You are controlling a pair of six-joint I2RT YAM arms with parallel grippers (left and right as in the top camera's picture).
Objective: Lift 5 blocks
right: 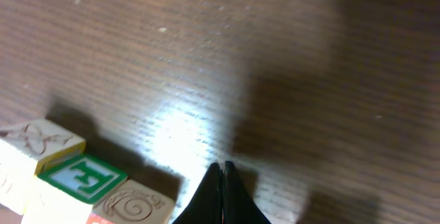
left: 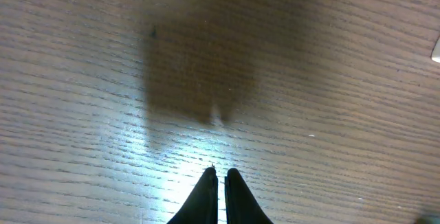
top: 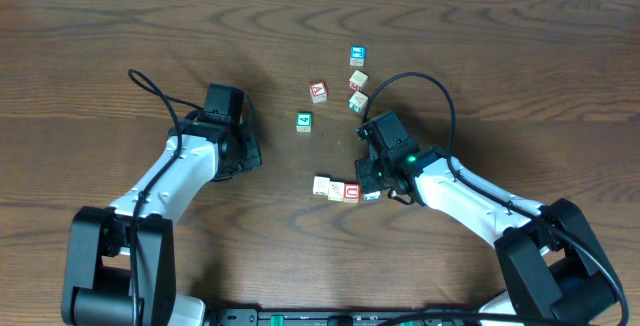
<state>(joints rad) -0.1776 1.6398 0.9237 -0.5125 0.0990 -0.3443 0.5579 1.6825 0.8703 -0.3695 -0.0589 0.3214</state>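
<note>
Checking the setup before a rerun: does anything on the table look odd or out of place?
Nothing stands out. The alphabet blocks lie loose but flat on the wooden table: a row near the right gripper, the rest scattered beyond. It and the left gripper are shut, holding nothing.

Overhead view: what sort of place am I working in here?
Probably a robotics test bench, though little beyond the tabletop shows. The signs are a plain wood-grain table, a left arm and right arm sharing it, and small alphabet blocks scattered as practice objects.
</note>
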